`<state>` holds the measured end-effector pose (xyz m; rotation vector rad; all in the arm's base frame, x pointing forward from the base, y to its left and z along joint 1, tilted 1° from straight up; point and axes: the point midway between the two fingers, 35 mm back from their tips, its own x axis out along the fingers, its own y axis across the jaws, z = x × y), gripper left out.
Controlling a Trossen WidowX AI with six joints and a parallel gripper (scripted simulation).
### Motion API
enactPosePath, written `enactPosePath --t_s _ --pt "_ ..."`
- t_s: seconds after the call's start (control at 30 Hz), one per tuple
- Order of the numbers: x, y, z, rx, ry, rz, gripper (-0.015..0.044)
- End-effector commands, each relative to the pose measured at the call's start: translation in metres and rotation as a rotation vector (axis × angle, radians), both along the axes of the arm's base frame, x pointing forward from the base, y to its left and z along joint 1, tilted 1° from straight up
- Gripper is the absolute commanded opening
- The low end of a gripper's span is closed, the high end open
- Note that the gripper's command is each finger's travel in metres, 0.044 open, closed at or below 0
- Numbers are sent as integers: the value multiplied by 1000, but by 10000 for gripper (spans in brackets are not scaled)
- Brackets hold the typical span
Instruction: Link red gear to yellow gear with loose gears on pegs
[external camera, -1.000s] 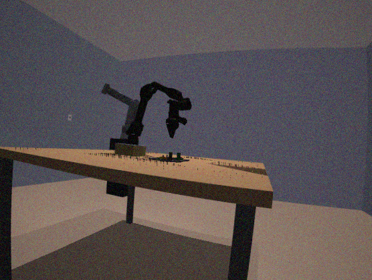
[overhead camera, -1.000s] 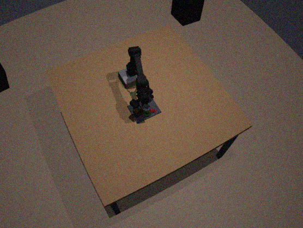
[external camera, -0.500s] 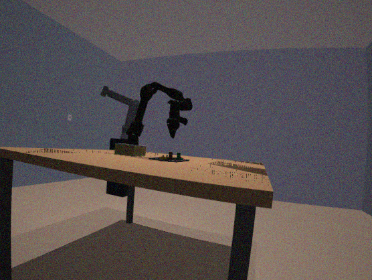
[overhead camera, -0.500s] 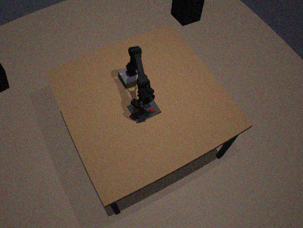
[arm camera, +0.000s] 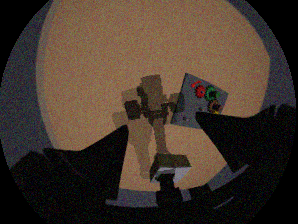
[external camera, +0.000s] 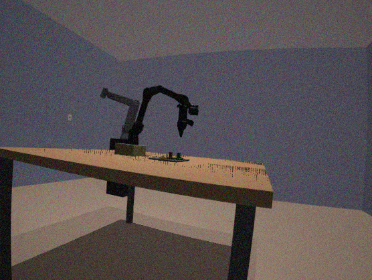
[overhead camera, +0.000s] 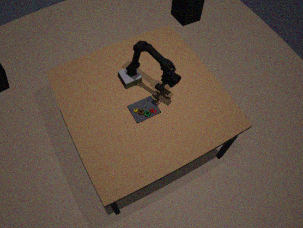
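Note:
The grey board (overhead camera: 139, 119) (external camera: 154, 159) (arm camera: 188, 95) lies on the table. On it, in a row, are the red gear (overhead camera: 152, 111) (arm camera: 200, 91), a green gear (overhead camera: 147, 113) (external camera: 178, 155) (arm camera: 212, 93), a brown gear (overhead camera: 140, 112) (external camera: 170, 155) (arm camera: 214, 106) and the yellow gear (overhead camera: 135, 111) (external camera: 163, 157) (arm camera: 216, 113). Neighbours look close together; tooth contact and exact seating are too small to tell. The green and brown gears have tall hubs. My gripper (overhead camera: 161, 95) (external camera: 180, 136) (arm camera: 162, 121) is open and empty, high above the table beside the board.
A red arrow (overhead camera: 155, 111) (arm camera: 196, 84) is beside the red gear. Small pegs (arm camera: 184, 119) show on the board's side nearer the base. The arm's pale base block (overhead camera: 129, 79) (external camera: 130, 149) (arm camera: 172, 162) stands behind. No gear is seen on the table off the board.

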<state>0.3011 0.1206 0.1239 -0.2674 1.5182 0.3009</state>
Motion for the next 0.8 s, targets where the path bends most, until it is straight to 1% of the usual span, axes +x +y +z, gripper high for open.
enactPosePath --t_s 0.0,0.17,0.23,0.77 --pt "-34 54 11 -2 -13 -2 440" --pt "-82 104 19 0 -5 -24 440" --pt "-95 114 20 -1 -1 -35 440" --pt "-97 115 20 -1 0 -36 440"
